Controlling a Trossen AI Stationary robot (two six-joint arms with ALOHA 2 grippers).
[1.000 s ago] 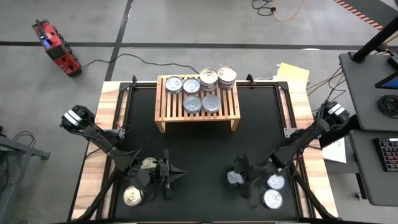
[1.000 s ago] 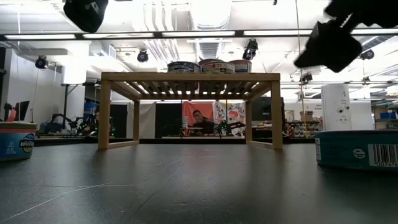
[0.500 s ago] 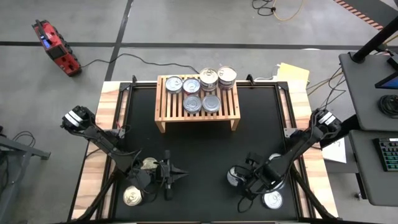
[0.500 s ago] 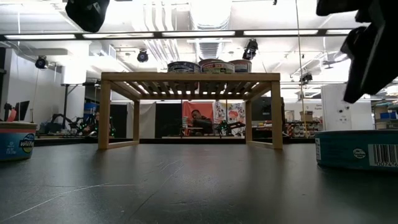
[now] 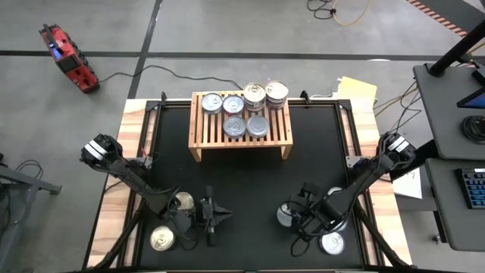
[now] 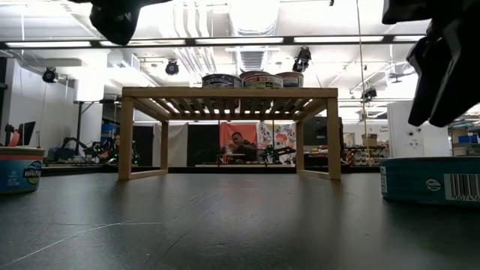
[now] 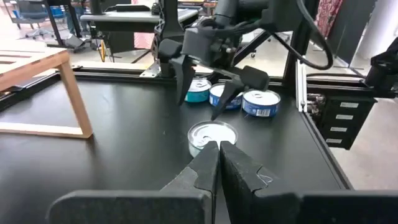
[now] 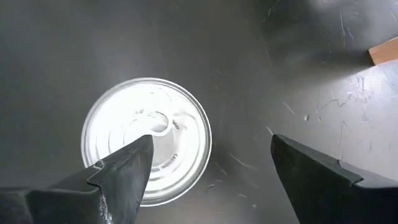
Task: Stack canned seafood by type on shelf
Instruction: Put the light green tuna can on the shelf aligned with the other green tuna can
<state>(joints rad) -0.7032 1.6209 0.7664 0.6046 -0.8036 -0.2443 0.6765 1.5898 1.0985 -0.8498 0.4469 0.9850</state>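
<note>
The shelf (image 5: 241, 126), a low light-wood slatted rack, stands at the far middle of the black mat with several silver-lidded tins (image 5: 234, 127) on top. One silver-lidded tin (image 8: 147, 140) stands on the mat at the near right. My right gripper (image 8: 211, 142) hangs open above it, pointing steeply down; one finger is over the lid, the other over bare mat. From the left wrist view, that gripper (image 7: 205, 106) stands clear above the tin (image 7: 213, 135). My left gripper (image 5: 216, 215) is shut and empty, level over the near left of the mat.
Two more tins (image 5: 337, 221) (image 5: 331, 243) stand near the right arm, and two (image 5: 182, 201) (image 5: 161, 240) by the left arm. The mat between the shelf and the grippers is bare. In the low view a blue tin (image 6: 431, 180) stands close at the right.
My right gripper has tipped from a shallow slant to a steep downward point over the near-right tin, staying open and nearly in place. My left gripper has crept a little toward the right, still shut.
</note>
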